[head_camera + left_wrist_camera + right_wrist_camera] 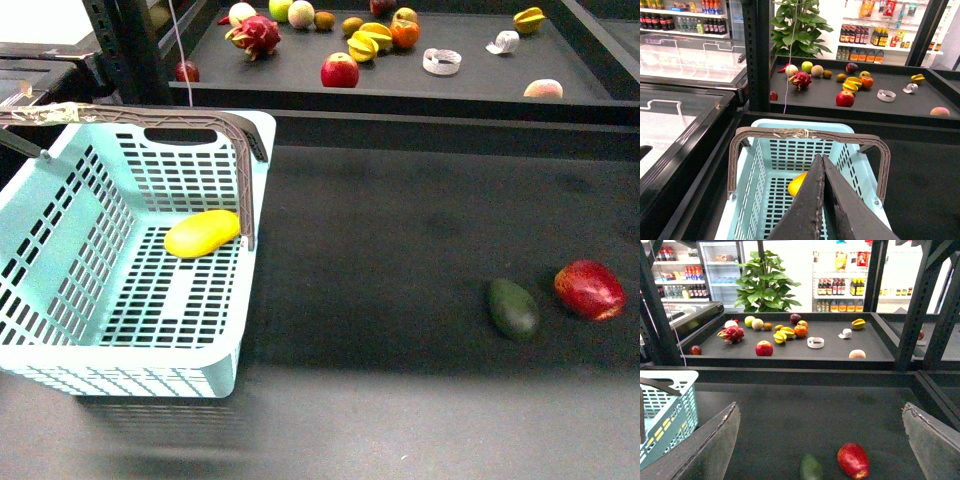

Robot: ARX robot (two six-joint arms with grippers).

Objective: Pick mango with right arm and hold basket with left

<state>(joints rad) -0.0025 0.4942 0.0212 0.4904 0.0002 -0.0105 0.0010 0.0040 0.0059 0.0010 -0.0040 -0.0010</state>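
The yellow mango [203, 233] lies on the slotted floor of the light turquoise basket [60, 330], near its right wall. The basket stands at the left of the dark table, its grey-brown handles [150, 118] raised. In the left wrist view my left gripper [822, 162] hangs above the basket with its two black fingers pressed shut on nothing, and the mango [796, 184] peeks out beside them. My right gripper [820, 412] is open wide above the table, with nothing between its fingers. Neither arm shows in the front view.
A dark green fruit [513, 307] and a red fruit [590, 289] lie at the table's right. Behind a raised ledge, a rear shelf [470, 85] carries an apple [339, 71], dragon fruit [255, 35] and several other fruits. A glass-topped freezer [675, 107] stands left of the basket.
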